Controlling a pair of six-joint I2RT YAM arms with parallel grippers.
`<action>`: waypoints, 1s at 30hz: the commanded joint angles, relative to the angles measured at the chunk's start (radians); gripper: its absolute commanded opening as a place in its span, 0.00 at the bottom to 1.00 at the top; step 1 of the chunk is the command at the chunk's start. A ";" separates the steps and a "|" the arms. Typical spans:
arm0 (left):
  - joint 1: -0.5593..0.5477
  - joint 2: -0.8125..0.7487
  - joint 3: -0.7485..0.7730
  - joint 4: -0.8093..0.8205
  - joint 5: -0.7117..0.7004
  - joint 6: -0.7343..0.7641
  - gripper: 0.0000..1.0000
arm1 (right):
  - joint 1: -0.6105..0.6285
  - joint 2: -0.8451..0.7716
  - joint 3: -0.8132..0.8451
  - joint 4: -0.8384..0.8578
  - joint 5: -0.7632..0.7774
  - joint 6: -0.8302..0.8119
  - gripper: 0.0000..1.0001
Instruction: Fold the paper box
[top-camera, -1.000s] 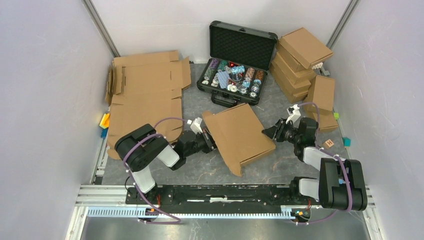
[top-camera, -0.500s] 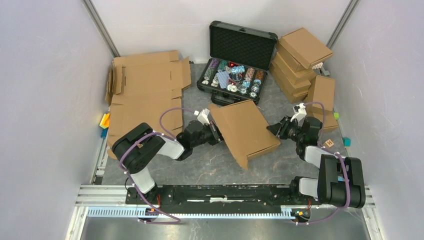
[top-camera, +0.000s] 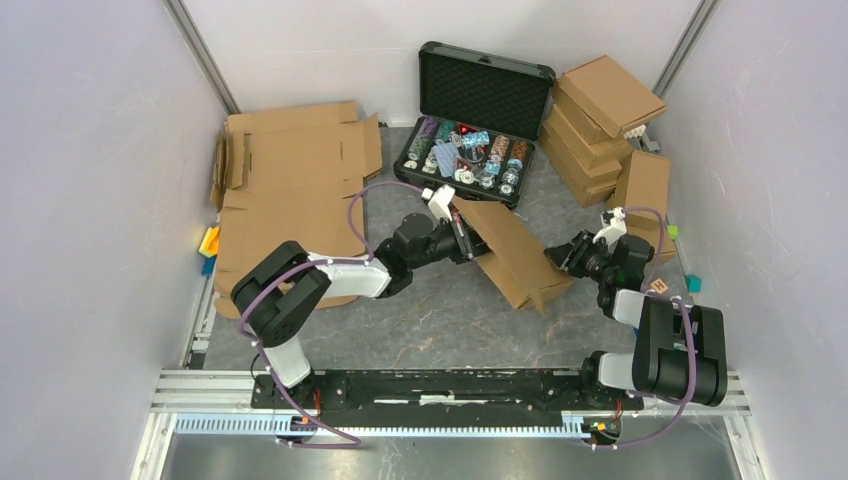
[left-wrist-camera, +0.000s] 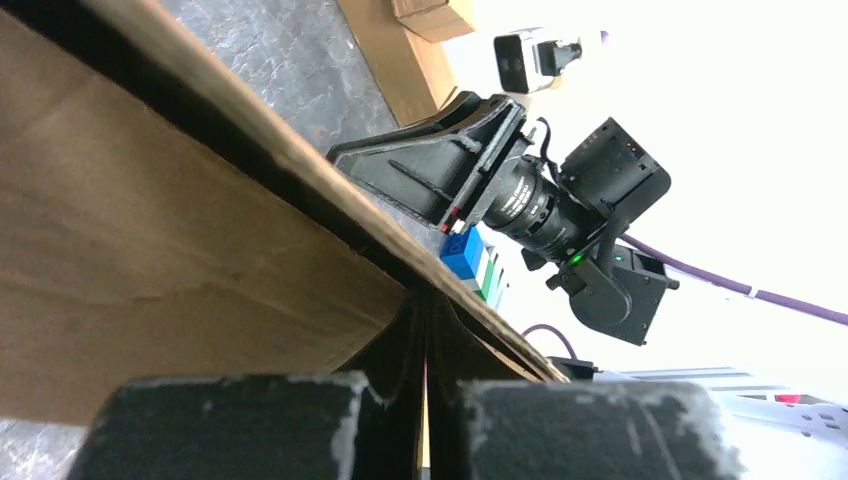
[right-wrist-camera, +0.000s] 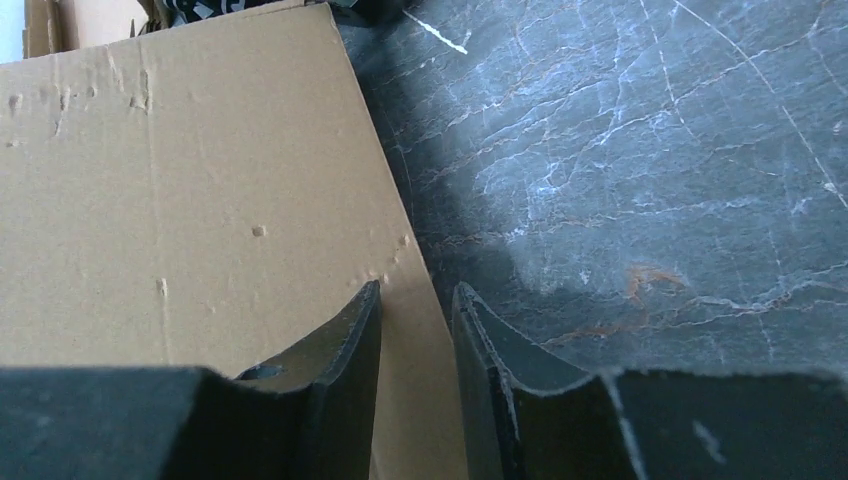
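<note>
The paper box (top-camera: 512, 252) is a brown folded mailer, tilted up on edge in the middle of the table. My left gripper (top-camera: 462, 238) is shut on its upper left edge; in the left wrist view the cardboard (left-wrist-camera: 150, 250) is pinched where my left gripper (left-wrist-camera: 427, 335) closes. My right gripper (top-camera: 557, 258) sits at the box's lower right edge. In the right wrist view my right gripper (right-wrist-camera: 418, 300) has its jaws a narrow gap apart, one finger over the cardboard face (right-wrist-camera: 180, 180), the other over the table.
An open black case (top-camera: 470, 130) of colourful chips stands behind the box. Folded brown boxes (top-camera: 600, 115) are stacked at the back right. Flat cardboard sheets (top-camera: 290, 190) lie at the left. Small coloured blocks (top-camera: 209, 242) sit by the left wall.
My left arm has stretched out and carried the box back and to the right, tipping it steeper. My right gripper has drawn back right along with the box's edge.
</note>
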 joint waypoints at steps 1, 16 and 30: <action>-0.009 0.038 0.043 -0.029 0.004 0.054 0.02 | 0.004 0.033 -0.037 -0.145 0.012 -0.034 0.36; -0.019 0.208 0.294 -0.058 0.004 0.125 0.02 | 0.000 0.032 -0.019 -0.199 0.054 -0.081 0.36; -0.023 0.247 0.460 -0.161 0.059 0.166 0.02 | -0.002 -0.065 -0.005 -0.263 0.121 -0.108 0.37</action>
